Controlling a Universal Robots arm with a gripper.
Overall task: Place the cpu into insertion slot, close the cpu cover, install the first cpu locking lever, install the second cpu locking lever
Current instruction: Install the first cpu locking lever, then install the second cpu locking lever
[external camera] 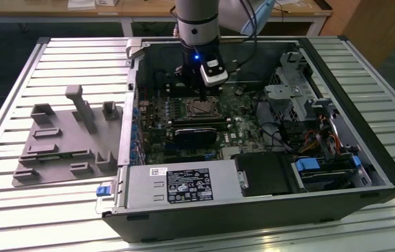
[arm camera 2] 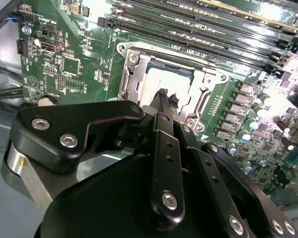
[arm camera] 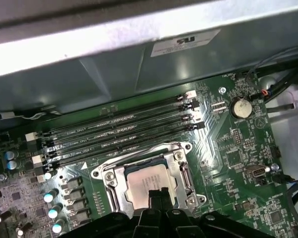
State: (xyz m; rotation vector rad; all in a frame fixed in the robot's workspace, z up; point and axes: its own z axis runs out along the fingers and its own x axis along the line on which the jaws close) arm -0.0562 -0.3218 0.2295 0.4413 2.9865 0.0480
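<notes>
The black two-finger gripper (arm camera: 159, 194) sits right over the pale silver-grey square cpu (arm camera: 145, 184), so the chip edge nearest the jaws is covered in both wrist views. The square silver metal cpu cover (arm camera: 185, 171) gets partly hidden under the jaws too. Can't tell if the fingertips actually touch the chip. The green circuit board (arm camera 2: 79, 64) runs off the picture edges.

Dim case interior; glare whitens the memory slots (arm camera 2: 268, 29) and the table (external camera: 36, 220) slats.
</notes>
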